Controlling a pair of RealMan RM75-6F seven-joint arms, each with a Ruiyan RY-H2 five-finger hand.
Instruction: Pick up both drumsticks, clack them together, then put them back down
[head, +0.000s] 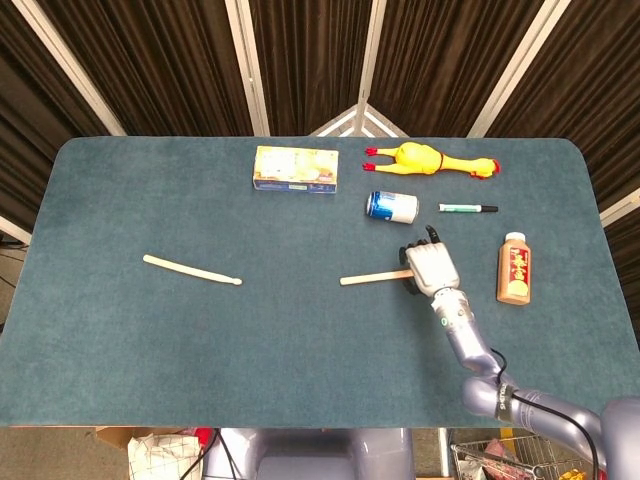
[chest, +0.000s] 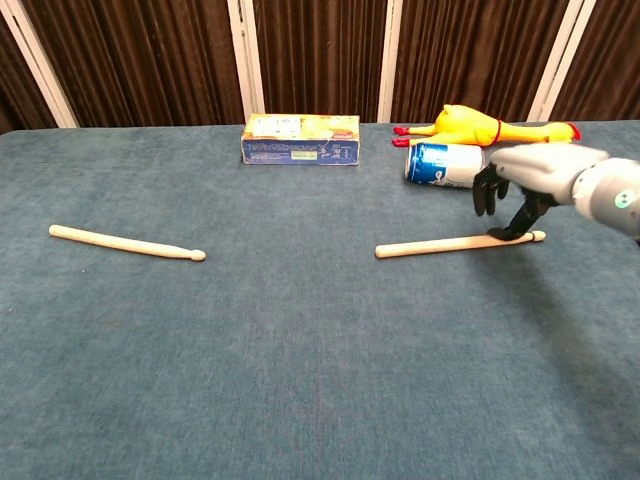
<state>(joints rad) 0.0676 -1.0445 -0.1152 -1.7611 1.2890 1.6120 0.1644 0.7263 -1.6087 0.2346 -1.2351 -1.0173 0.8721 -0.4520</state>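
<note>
Two pale wooden drumsticks lie on the blue table. The left drumstick (head: 192, 270) (chest: 127, 243) rests alone at the left. The right drumstick (head: 372, 277) (chest: 440, 244) lies right of centre, tip pointing right. My right hand (head: 428, 267) (chest: 525, 180) is over its tip end, palm down and fingers half closed and curled downward. In the chest view the thumb reaches down to the stick near the tip while the other fingers stay above it. The stick still lies flat on the table. My left hand shows in neither view.
Behind the right hand lie a blue can (head: 391, 206) (chest: 443, 164), a green marker (head: 468, 208) and a yellow rubber chicken (head: 430, 160) (chest: 490, 127). A brown bottle (head: 514, 268) lies to its right. A yellow-blue box (head: 295, 168) (chest: 300, 139) sits at the back centre.
</note>
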